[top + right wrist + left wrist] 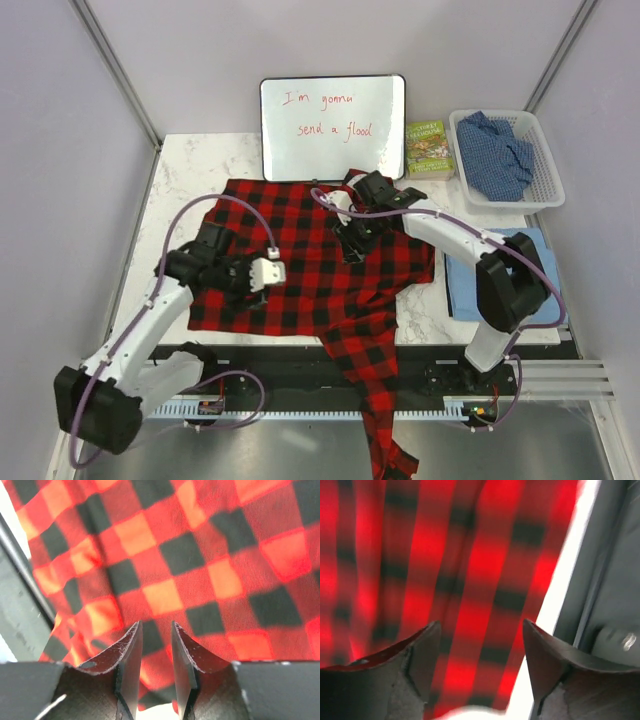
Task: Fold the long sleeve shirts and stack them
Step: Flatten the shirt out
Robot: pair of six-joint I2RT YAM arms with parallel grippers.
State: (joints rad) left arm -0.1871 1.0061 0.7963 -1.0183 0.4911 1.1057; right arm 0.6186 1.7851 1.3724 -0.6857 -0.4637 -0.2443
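Observation:
The red-and-black checked flannel (310, 265) lies spread on the table, with one sleeve (375, 400) hanging over the front edge. My left gripper (238, 280) is open and empty just above the flannel's left part; the left wrist view shows the checked cloth (445, 580) under wide-apart fingers (420, 660). My right gripper (355, 238) hovers over the flannel's upper middle, its jaws a narrow gap apart with nothing between them, above the cloth (200, 555). A folded light blue shirt (500, 275) lies at the right. A darker blue speckled shirt (495, 150) sits in a basket.
A whiteboard (333, 125) with red writing stands at the back. A book (429, 148) lies beside it. The white basket (548, 195) is at the back right. The marble table (190, 160) ends at a black rail in front. Grey walls stand on both sides.

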